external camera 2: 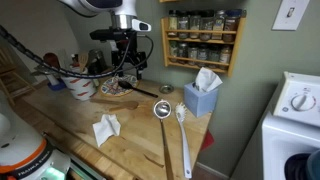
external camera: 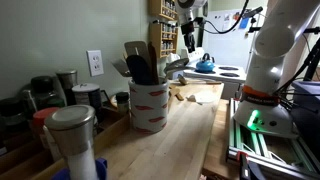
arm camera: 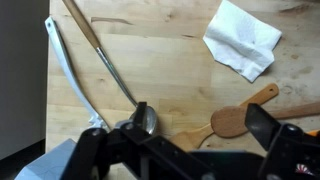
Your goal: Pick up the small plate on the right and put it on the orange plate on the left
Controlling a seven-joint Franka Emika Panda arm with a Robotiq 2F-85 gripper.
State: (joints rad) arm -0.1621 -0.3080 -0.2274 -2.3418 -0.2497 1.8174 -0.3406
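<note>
Hovering with its fingers spread apart and nothing between them, the gripper (external camera 2: 126,70) hangs high above what looks like the small plate (external camera 2: 114,88), which lies on the wooden counter (external camera 2: 140,140) beside a white crock (external camera 2: 82,88), though it is too small to be sure.

The arm (external camera: 272,45) is built of fat white rounded segments, with an orange ring (external camera: 258,96) low at the left of the frame and a green glow (external camera: 254,118) just beneath. Its gripper (external camera 2: 126,66) is black, with black fingers (arm camera: 262,122). Black cables (external camera 2: 40,55) loop in from the upper left.
</note>
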